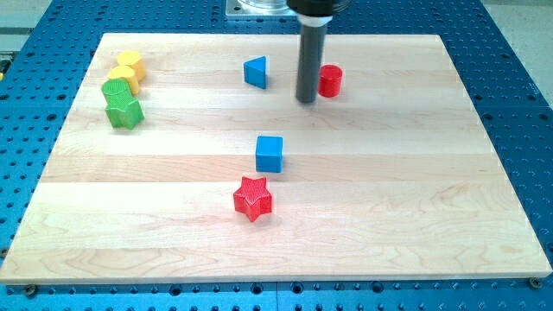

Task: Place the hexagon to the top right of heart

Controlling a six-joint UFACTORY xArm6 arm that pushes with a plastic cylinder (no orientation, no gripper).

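My tip (307, 100) rests on the board near the view's top centre, just left of a small red block (330, 80) that is round or hexagonal, and touches or almost touches it. A blue triangle (256, 72) lies to the tip's left. Two yellow blocks (130, 60) (123, 76) sit together at the view's top left, their shapes hard to make out; one may be a heart. Just below them are a green block (116, 90) and a green star (125, 113).
A blue cube (270, 154) sits at the board's middle, with a red star (252, 198) just below it. The wooden board (415, 199) lies on a blue perforated table (518, 86).
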